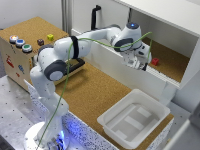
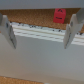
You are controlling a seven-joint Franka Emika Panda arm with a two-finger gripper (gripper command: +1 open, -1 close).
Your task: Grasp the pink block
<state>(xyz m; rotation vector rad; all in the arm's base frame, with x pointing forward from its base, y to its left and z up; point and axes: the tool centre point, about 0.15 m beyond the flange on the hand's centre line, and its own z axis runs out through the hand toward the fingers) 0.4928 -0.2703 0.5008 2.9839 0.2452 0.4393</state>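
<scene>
The pink block [image 1: 155,62] is a tiny reddish cube on the cork floor inside the white shelf compartment [image 1: 172,75] at the exterior view's right. My gripper [image 1: 141,65] hangs at the front edge of that compartment, a short way from the block toward the exterior view's left and not touching it. In the wrist view the gripper [image 2: 40,45] is open and empty. Its two fingers [image 2: 7,31] stand wide apart over the white shelf lip, and the block [image 2: 60,15] lies beyond them, nearer the other finger [image 2: 72,27].
A small yellow cube [image 1: 50,37] and a small dark brown cube [image 1: 40,42] sit on a cork-topped box [image 1: 25,30] at the exterior view's left, beside coloured buttons [image 1: 20,43]. A white bin [image 1: 134,117] stands at the front right. A white shelf top [image 1: 165,12] overhangs the compartment.
</scene>
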